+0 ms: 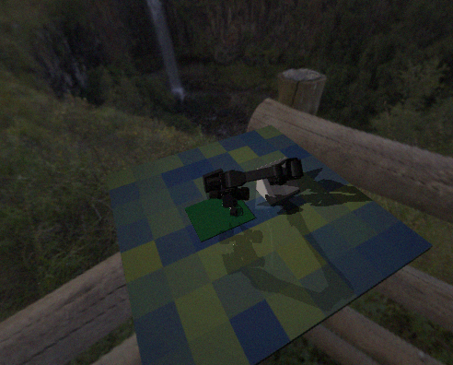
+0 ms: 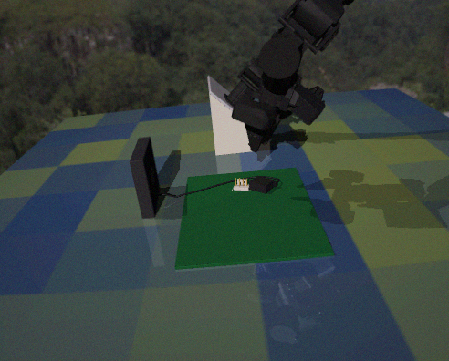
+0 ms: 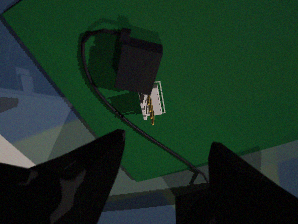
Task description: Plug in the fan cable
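Observation:
The green board (image 1: 209, 223) (image 2: 248, 228) (image 3: 225, 75) lies flat. The white four-pin header (image 2: 241, 187) (image 3: 159, 98) stands on it with its pins up. The fan plug, a black block (image 2: 263, 184) (image 3: 138, 65), lies on the board right beside the header, off the pins. Its black cable (image 2: 207, 188) (image 3: 150, 138) loops round and runs to the upright black fan (image 2: 143, 182). My gripper (image 2: 256, 148) (image 3: 167, 144) is partly open and empty, above and behind the board's back edge in the exterior view. In the top view the arm hides the header and much of the plug.
A white wedge-shaped block (image 1: 266, 189) (image 2: 230, 132) stands behind the board, close to the arm. The fan stands beyond the board's left edge in the exterior view, with the cable crossing low over the board. The table top (image 1: 260, 323) (image 2: 203, 310) is a blue and green patchwork.

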